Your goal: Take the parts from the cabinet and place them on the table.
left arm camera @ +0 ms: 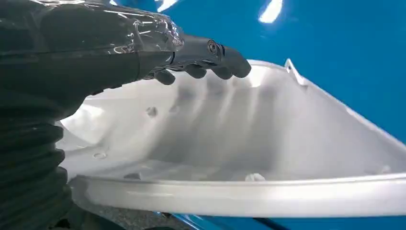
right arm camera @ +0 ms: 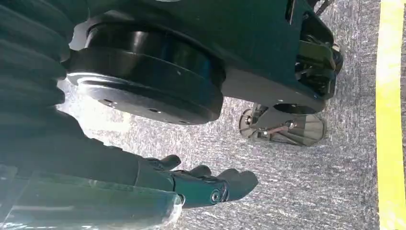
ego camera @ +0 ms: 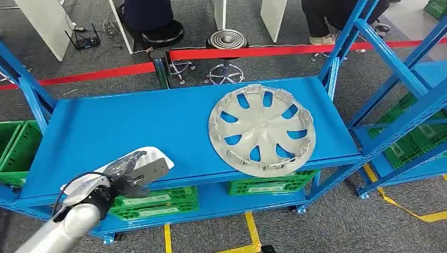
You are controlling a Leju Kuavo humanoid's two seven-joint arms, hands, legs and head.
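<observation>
Two parts sit on the blue shelf top (ego camera: 132, 126) of the metal rack. Nearest, at the front-left edge, a white moulded panel (ego camera: 153, 157) lies partly over the lip. The left hand (ego camera: 126, 176) is on it: in the left wrist view the dark fingers (left arm camera: 210, 60) curl over the panel's far rim, with its pale hollow inside facing the camera. Whether the thumb closes underneath I cannot tell, so a true grip is not confirmed. The silver left forearm comes in from the lower-left corner, a black cable looped at the wrist.

Right hand (right arm camera: 191, 184) hangs low over grey carpet (right arm camera: 297, 191), fingers loosely curled and close together, nothing in them. A yellow floor line (right arm camera: 390, 115) runs just beside it.

Open blue surface lies between the panel and the silver wheel cover (ego camera: 262, 129), which rests flat toward the right, its near rim overhanging the front edge. They are well apart. The back-left of the shelf top is bare.

Below, green crates (ego camera: 153, 203) sit on the lower shelf. A second blue rack (ego camera: 406, 105) stands close on the right, more green crates in it.

Beyond the rack, a red barrier tape (ego camera: 263, 51) crosses the carpet, with a chrome stool (ego camera: 226, 42) and seated persons' legs behind it.
</observation>
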